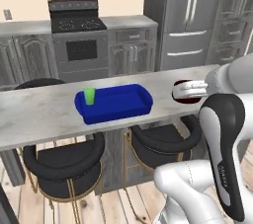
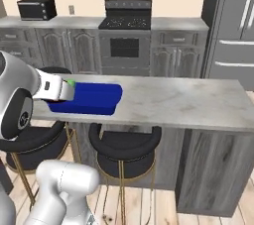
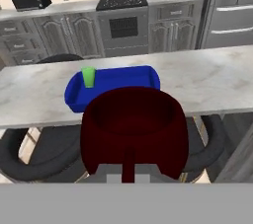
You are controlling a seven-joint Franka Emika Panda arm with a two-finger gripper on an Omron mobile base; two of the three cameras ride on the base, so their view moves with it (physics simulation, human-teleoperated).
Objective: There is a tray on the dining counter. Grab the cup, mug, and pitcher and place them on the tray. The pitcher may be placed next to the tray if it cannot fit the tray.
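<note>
In the left base view the gripper (image 1: 184, 91) holds the mug (image 1: 187, 100) at the near edge of the dining counter (image 1: 44, 114), and the tray (image 1: 114, 102), long axis along the counter with the cup (image 1: 89, 95) in its far-left corner, lies to the jaws' left. In the right base view the arm hides the tray's (image 2: 94, 98) left end. In the hand view the jaws are clamped on the mug (image 3: 134, 131), its handle toward the hand; the tray's (image 3: 123, 79) bare floor lies ahead and slightly left.
</note>
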